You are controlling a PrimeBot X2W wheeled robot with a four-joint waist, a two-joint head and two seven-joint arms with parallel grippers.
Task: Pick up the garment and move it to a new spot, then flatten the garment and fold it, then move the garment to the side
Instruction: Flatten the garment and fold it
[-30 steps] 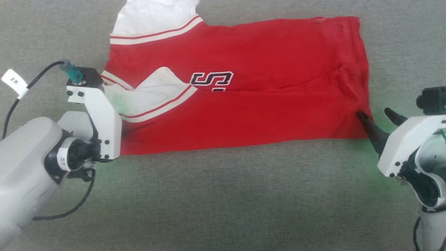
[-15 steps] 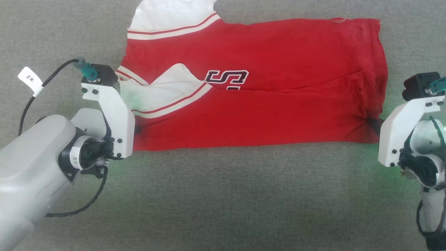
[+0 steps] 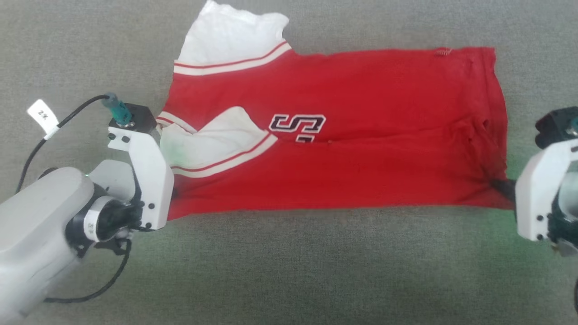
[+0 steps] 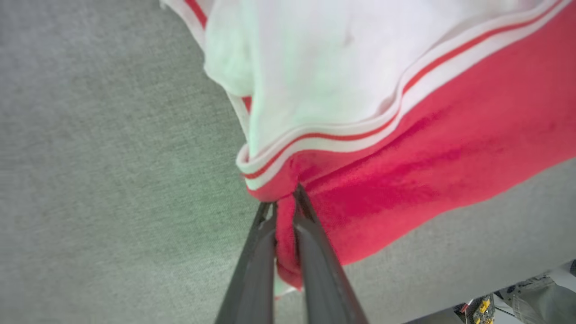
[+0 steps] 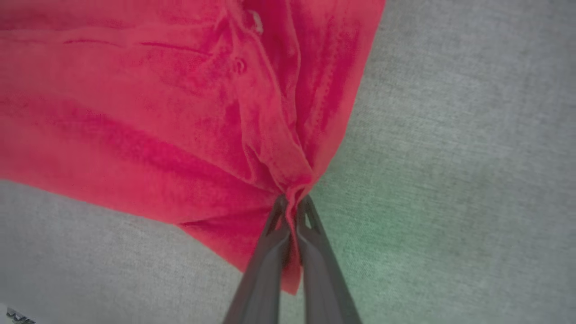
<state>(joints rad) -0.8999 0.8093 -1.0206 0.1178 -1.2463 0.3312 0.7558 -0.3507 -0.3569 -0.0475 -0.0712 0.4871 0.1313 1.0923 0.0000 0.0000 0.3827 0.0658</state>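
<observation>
Clamping near corners of the garment, the left gripper and right gripper ought to draw back evenly, keeping it taut.

This looks like a robotics lab or test room rather than a home. The worktop is one broad flat surface covered in plain grey woven cloth, with the garment laid out on it. The left arm has a black cable running loose in the open, carrying a white paper tag with handwriting, and a marked white band rings that wrist. Past an edge of the worktop, in the left wrist view, are small yellow-and-black parts and some blue-grey fabric, too blurred to identify.
</observation>
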